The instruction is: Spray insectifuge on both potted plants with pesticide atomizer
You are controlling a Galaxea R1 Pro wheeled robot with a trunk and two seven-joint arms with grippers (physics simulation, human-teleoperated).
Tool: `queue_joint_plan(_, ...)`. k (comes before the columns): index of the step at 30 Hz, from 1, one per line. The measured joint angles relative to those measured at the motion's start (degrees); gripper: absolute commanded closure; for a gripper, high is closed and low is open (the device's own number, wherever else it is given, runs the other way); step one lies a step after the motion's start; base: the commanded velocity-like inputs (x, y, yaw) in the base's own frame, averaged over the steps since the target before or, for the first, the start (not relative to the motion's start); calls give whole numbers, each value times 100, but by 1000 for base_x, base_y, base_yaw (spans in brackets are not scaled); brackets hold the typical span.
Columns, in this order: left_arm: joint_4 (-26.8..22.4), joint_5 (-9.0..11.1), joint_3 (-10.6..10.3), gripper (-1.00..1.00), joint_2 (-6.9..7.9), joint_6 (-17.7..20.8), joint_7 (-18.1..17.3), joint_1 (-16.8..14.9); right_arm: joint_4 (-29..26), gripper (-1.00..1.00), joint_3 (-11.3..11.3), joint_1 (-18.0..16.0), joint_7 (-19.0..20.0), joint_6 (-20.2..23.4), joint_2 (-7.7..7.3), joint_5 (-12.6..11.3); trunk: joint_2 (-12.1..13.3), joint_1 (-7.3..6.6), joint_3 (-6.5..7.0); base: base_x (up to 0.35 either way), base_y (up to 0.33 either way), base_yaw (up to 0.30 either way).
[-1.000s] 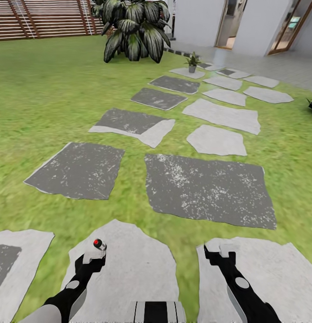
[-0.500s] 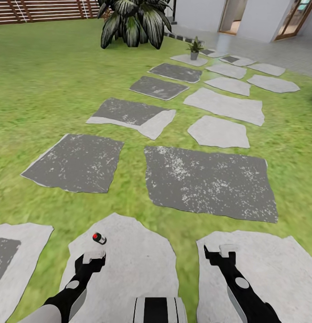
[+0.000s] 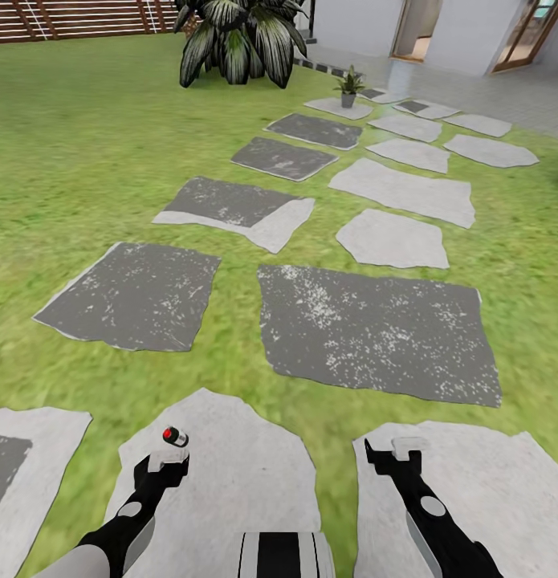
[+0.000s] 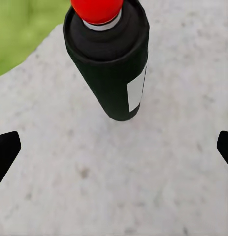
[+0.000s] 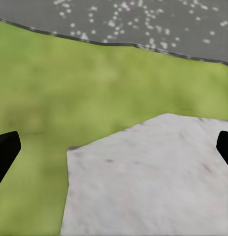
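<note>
The pesticide atomizer (image 3: 175, 436), a black can with a red cap, rests on a pale stepping stone (image 3: 230, 474) of the garden lawn. My left gripper (image 3: 168, 461) sits just behind it, open. In the left wrist view the atomizer (image 4: 111, 64) lies ahead of the left gripper (image 4: 114, 147), whose fingertips (image 4: 5, 147) stand wide apart and touch nothing. My right gripper (image 3: 405, 449) hangs open over the neighbouring pale stone, and it (image 5: 114, 147) holds nothing. One small potted plant (image 3: 348, 83) stands far ahead on a stone.
Dark and pale stepping stones (image 3: 367, 329) run across the grass toward a grey paved area and doorways (image 3: 415, 32). A big striped long-leaved shrub (image 3: 238, 40) grows at the far end. A brown slat fence (image 3: 70, 20) closes the far left.
The whole view has tilted and shifted a little, so the camera moved. The atomizer stays just ahead of my left gripper, and both grippers remain open.
</note>
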Motion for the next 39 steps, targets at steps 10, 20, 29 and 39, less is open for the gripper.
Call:
queue_joint_plan(10, 0, 0, 0, -100, 0, 0, 0, 0, 6, -100, 0, 0, 0, 0, 0, 0, 0, -1, 0, 125, 31, 0)
queue_joint_plan(20, 0, 0, 0, -100, 0, 0, 0, 0, 14, -100, 0, 0, 0, 1, 0, 0, 0, -1, 0, 30, 15, 0)
queue_joint_plan(29, 0, 0, 0, -100, 0, 0, 0, 0, 15, -100, 0, 0, 0, 2, 0, 0, 0, 0, 0, 21, 16, 0)
queue_joint_plan(39, 0, 0, 0, -100, 0, 0, 0, 0, 15, -100, 0, 0, 0, 1, 0, 0, 0, -1, 0, 42, 0, 0)
